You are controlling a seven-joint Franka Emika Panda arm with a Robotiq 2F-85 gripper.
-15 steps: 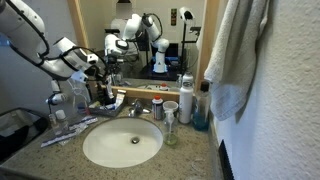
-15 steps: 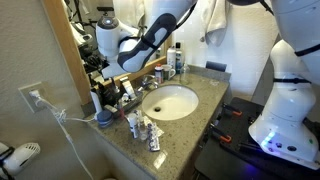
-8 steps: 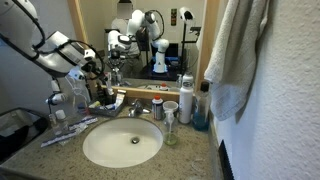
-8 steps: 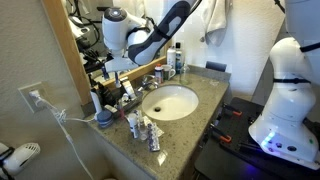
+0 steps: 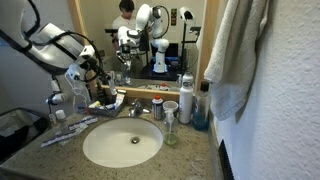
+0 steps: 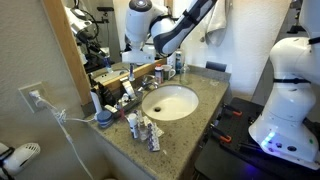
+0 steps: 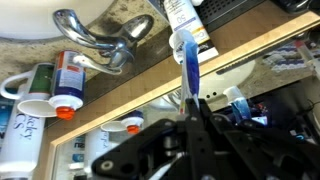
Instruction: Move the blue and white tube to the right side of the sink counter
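At the far left of the table (image 5: 192,152), close to the wooden mirror frame (image 5: 76,40), the gripper (image 5: 96,68) hangs above a clutter of toiletries (image 5: 72,105). Its jaws are clenched on the blue and white tube (image 7: 186,62). In the wrist view the tube sticks out from between the fingertips, white end outward and lifted clear of the table, with the chrome faucet (image 7: 95,45) beyond it. Further right lies the oval white basin (image 5: 110,145), then 1 white cup (image 5: 170,110), and a towel (image 5: 235,60) hanging at the far right.
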